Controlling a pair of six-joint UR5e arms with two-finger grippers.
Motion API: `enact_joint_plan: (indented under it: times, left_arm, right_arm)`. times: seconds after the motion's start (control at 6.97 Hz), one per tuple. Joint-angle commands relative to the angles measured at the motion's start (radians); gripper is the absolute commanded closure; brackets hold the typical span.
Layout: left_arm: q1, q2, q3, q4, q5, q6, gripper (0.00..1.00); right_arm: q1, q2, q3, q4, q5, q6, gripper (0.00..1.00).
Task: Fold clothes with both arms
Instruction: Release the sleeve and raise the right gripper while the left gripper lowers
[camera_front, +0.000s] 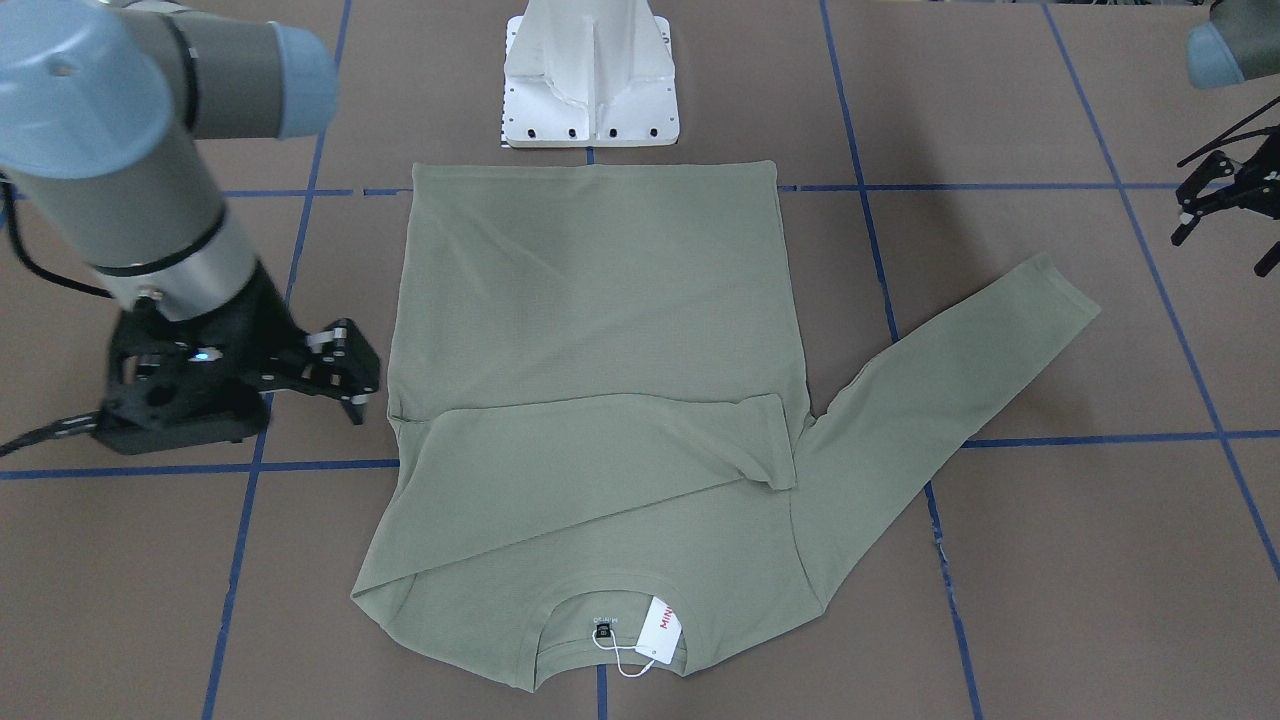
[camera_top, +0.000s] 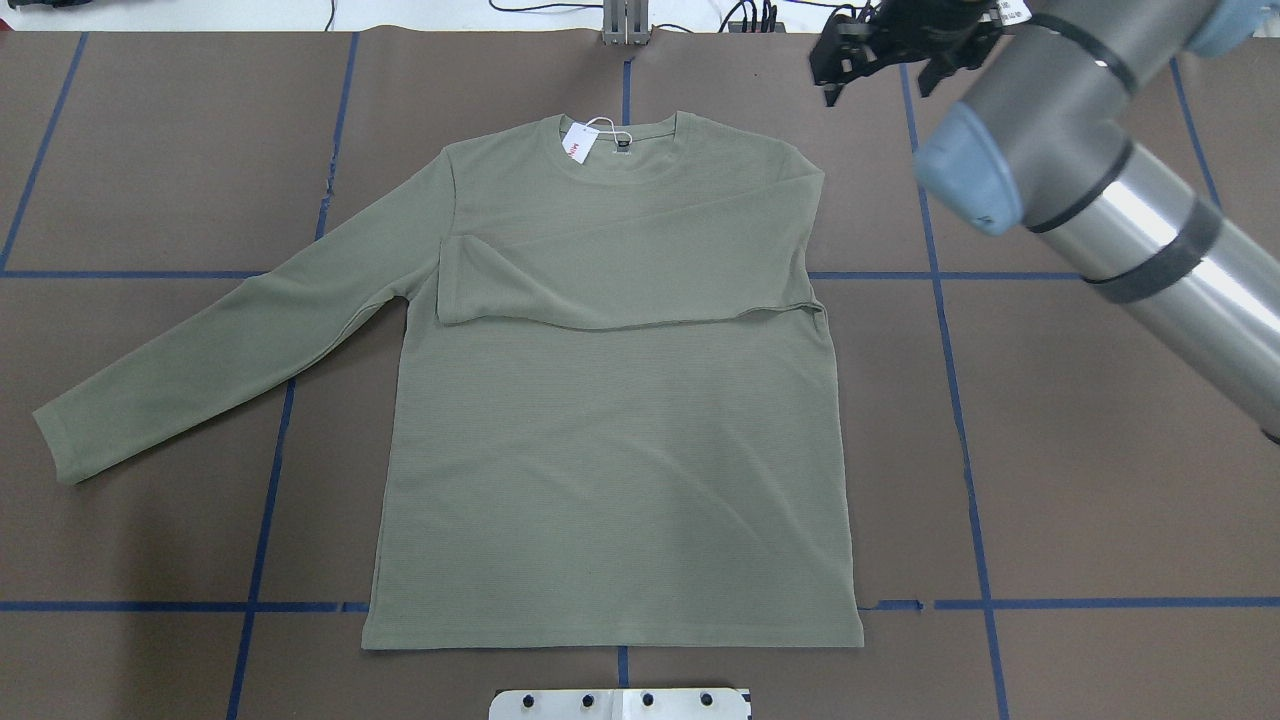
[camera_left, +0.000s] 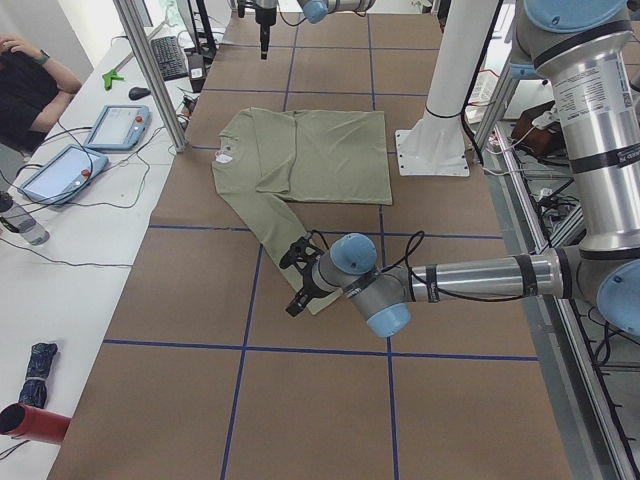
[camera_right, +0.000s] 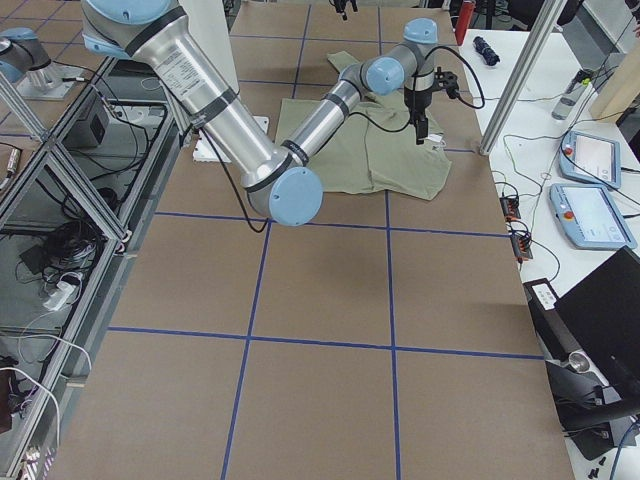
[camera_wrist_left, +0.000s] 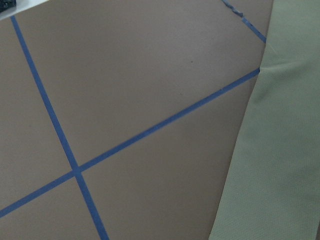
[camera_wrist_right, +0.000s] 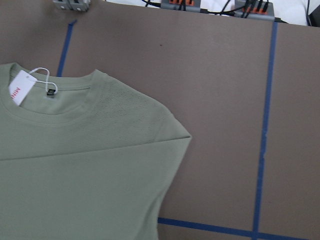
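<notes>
Beside the shirt (camera_front: 600, 330), the right gripper (camera_front: 352, 378) and the edge-cropped left gripper (camera_front: 1222, 245) both gape empty.

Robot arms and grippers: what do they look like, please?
The right arm and left arm are silver tubes with grey joints and light-blue caps, with black cables. The right gripper and left gripper are black, two-fingered.

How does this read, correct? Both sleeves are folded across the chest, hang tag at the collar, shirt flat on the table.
Not quite: only one sleeve is folded. The sleeve on the robot's right lies across the chest, while the sleeve on the robot's left is stretched out on the table. The overhead exterior view shows it. The hang tag is at the collar and the shirt lies flat.
</notes>
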Motion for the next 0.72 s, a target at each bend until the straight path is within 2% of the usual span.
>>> enact_joint_plan:
  times: [0.0, 0.14, 0.29, 0.57]
  left_arm:
    - [0.160, 0.006, 0.001, -0.005, 0.101, -0.024, 0.00]
    - [0.227, 0.018, 0.001, -0.005, 0.143, -0.024, 0.00]
    - [0.284, 0.018, 0.001, -0.005, 0.163, -0.028, 0.00]
    - [0.442, 0.017, 0.001, -0.008, 0.264, -0.126, 0.00]
  right_arm:
    - [0.124, -0.237, 0.116, 0.009, 0.080, -0.204, 0.00]
    - [0.141, -0.284, 0.143, 0.009, 0.079, -0.241, 0.00]
    - [0.143, -0.291, 0.147, 0.009, 0.077, -0.243, 0.00]
    - [0.143, -0.293, 0.148, 0.009, 0.074, -0.242, 0.00]
